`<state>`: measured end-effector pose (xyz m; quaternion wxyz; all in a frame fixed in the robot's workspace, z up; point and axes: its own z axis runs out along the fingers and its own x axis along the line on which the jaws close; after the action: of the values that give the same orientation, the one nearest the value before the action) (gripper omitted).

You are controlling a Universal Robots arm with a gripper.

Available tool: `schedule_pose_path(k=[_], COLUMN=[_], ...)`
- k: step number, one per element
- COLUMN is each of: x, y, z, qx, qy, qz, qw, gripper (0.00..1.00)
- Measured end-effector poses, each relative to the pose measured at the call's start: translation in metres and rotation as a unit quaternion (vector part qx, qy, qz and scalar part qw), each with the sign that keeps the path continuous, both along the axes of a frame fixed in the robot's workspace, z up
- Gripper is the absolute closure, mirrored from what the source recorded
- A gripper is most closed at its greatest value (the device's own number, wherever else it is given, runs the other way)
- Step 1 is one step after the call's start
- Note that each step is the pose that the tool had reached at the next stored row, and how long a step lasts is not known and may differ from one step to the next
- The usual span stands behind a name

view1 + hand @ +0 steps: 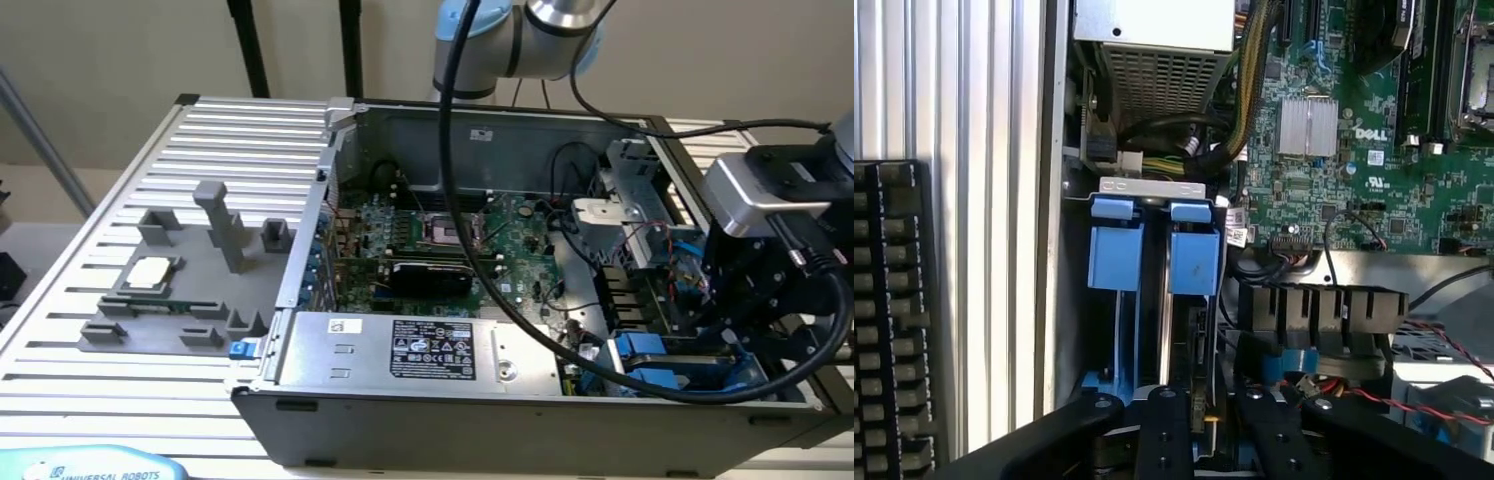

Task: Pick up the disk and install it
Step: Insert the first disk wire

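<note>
Noted fingers (1164, 440) standing narrowly apart, part-open, either side of the near edge of the disk (1194, 262); saw no clear pinch on it, so judged the gripper (1209, 405) to be flanking rather than carrying. Found the disk upright on edge in the drive bay, its blue carrier tab level with that of the neighbouring drive (1116, 255) just beside it, probably because the bay takes drives side by side in vertical slots. Judged it seated or nearly so. Beyond the bay, logged the motherboard (1354, 170) and the power supply (1154, 60), all within the open computer case (400, 425) lying on the slatted table (80, 250).
</note>
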<state>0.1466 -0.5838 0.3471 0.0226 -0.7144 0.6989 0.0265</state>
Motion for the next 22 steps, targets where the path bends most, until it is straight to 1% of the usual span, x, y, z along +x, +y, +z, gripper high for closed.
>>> schedule_pose_path(k=[7, 9, 13, 14, 19, 21, 22], x=[-0.002, -0.006, -0.015, -0.016, -0.017, -0.017, -0.017], y=[0.0000, 0.0000, 0.0002, 0.0010, 0.0099, 0.0120, 0.0121], z=[0.0242, 0.0277, 0.0308, 0.0315, 0.0321, 0.0320, 0.0321], qx=[0.0006, 0.0008, 0.0008, 0.0009, 0.0008, 0.0009, 0.0007], qy=[0.0000, 0.0000, 0.0000, -0.0001, -0.0014, -0.0018, -0.0018], qz=[0.000, 0.000, 0.000, 0.000, 0.000, 0.000, 0.000], qw=[1.0000, 1.0000, 1.0000, 1.0000, 1.0000, 1.0000, 1.0000], gripper=[0.75, 0.75, 0.75, 0.75, 0.75, 0.75, 0.75])
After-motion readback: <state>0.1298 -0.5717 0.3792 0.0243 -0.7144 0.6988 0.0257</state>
